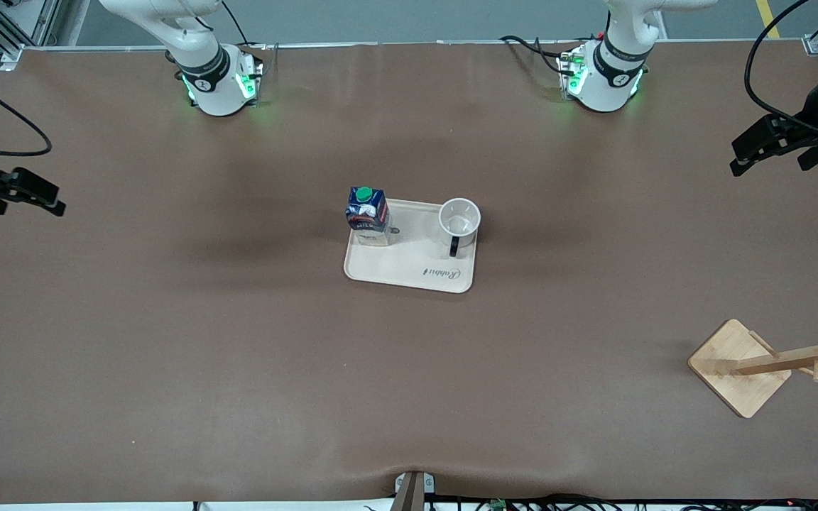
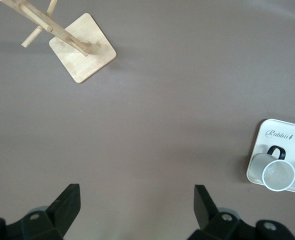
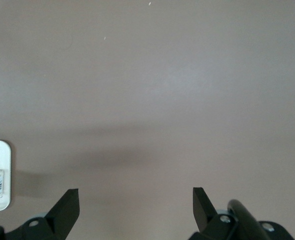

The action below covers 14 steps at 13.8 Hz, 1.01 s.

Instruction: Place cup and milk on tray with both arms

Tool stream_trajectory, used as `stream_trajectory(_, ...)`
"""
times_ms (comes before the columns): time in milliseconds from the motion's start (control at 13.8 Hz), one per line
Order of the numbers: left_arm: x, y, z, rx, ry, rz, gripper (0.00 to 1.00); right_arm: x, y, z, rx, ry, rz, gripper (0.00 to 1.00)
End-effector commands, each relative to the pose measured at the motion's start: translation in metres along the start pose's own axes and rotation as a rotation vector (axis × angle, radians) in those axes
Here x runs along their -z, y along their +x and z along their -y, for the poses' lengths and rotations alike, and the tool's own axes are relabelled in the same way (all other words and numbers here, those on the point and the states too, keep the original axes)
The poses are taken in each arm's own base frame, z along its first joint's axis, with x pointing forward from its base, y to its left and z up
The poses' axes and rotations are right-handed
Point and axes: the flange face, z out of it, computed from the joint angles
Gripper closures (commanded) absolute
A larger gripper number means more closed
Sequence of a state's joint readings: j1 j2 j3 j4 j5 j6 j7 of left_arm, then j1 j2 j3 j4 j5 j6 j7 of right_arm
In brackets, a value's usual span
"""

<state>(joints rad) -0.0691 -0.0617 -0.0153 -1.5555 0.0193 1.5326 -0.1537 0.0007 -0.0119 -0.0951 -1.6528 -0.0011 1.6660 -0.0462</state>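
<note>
Milk [image 1: 367, 210] and cup [image 1: 459, 218] are both seen standing upright on the tray [image 1: 416, 266], which lies near the middle of the brown desk [image 1: 238, 341] in the front view. The milk, with its green cap up, occupies the tray corner toward the right arm's end of the desk, on the edge farther from the front camera. The cup is placed at the corner toward the left arm's end, along that same edge, with its black handle turned toward the front camera. The two are well apart, and bare tray surface with the script word is shown nearer to the camera.

At the middle left edge of the front frame, the right end effector [image 1: 43, 199] is held over bare desk, well away from the tray. In the right wrist view its fingers [image 3: 67, 207] are spread wide apart, with nothing between them, and only one end of the tray [image 3: 0, 150], with part of the milk on it, is caught.

At the upper right edge of the front frame, the left end effector [image 1: 750, 152] is likewise held over bare desk. Its fingers [image 2: 67, 205] are shown apart and empty in the left wrist view, where the cup [image 2: 278, 175] and tray [image 2: 282, 134] also appear.

A wooden rack [image 1: 743, 365] is seen at the lower right of the front frame.
</note>
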Motion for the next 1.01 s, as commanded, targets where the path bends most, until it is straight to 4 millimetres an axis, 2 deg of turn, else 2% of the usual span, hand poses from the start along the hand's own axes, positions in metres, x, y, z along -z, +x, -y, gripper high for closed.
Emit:
stream_trajectory(0,0.004,0.0,0.0,-0.018,0.003,0.005,0.0,0.013,0.016,0.0,0.02,-0.041,0.044,0.0)
stream_trajectory(289,-0.003,0.003,-0.003,-0.023,0.006,0.017,0.0,0.014,0.013,0.0,0.033,-0.026,0.054,0.0)
stream_trajectory(506,-0.002,0.003,-0.007,-0.031,0.006,0.015,0.0,0.019,0.017,-0.011,0.192,-0.022,0.038,0.0)
stream_trajectory(723,-0.002,0.002,-0.01,-0.037,0.006,0.015,0.0,0.017,0.014,-0.022,0.151,0.059,0.029,0.0)
stream_trajectory(940,-0.003,0.002,-0.012,-0.038,0.006,0.016,0.0,0.021,0.01,-0.009,-0.078,0.057,0.041,0.0)
